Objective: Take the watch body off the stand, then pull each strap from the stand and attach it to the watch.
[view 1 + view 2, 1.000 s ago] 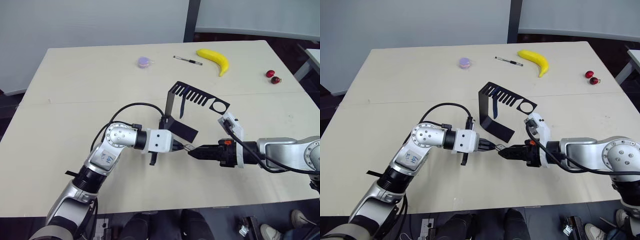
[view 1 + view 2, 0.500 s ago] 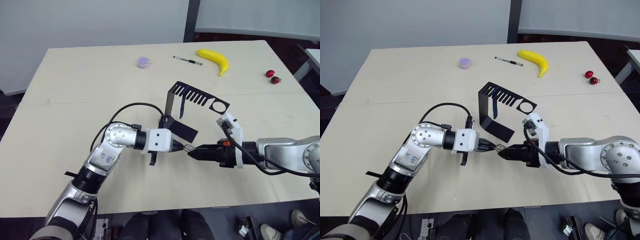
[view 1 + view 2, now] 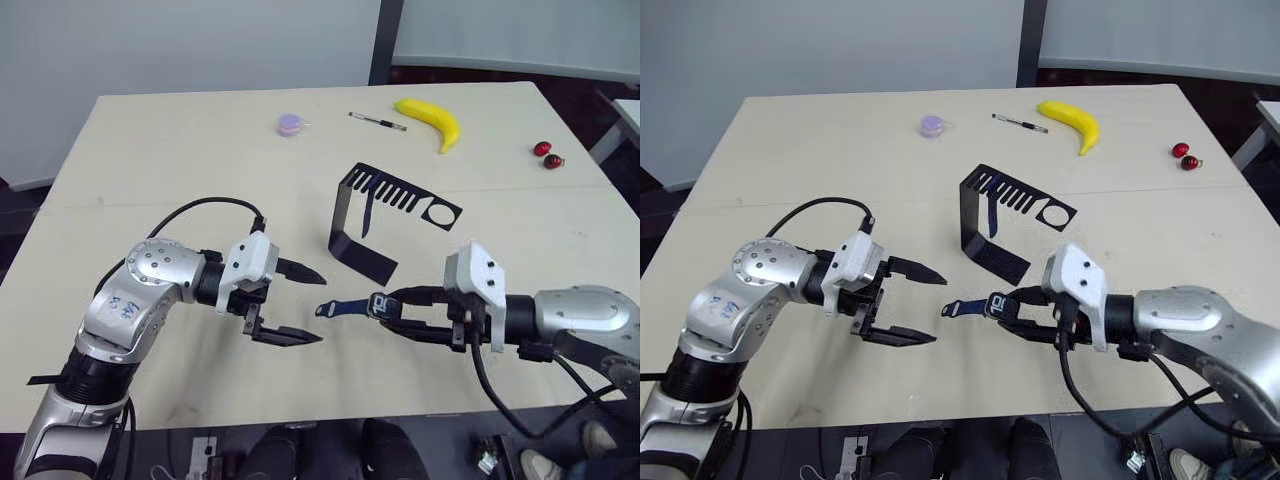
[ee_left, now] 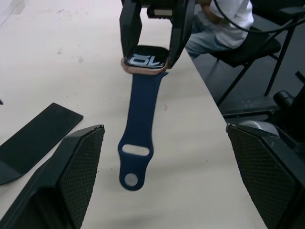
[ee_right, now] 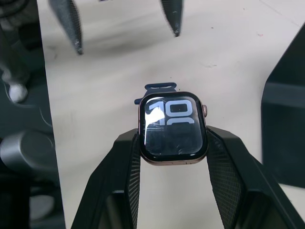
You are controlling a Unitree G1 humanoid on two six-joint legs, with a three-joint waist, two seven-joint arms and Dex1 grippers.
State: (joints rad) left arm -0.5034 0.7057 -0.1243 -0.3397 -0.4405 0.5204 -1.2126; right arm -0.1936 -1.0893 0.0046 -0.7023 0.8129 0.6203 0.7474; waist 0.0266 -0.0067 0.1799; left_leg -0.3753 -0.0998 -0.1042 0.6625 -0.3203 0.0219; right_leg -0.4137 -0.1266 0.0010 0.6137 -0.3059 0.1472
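We see the right gripper [image 3: 385, 310] pinching the watch body [image 5: 173, 128] by its two sides, gold rim against both black fingers, screen facing up. One navy strap [image 4: 139, 130] is already joined to the case and trails off toward nine o'clock, in the air above the table [image 3: 150, 170]. The left gripper [image 3: 305, 306] hangs there just short of the strap's tip, fingers spread wide, holding nothing. At twelve o'clock from the watch stands the black stand [image 3: 385, 222], with the second strap [image 3: 366, 213] dangling from its comb-like slotted top.
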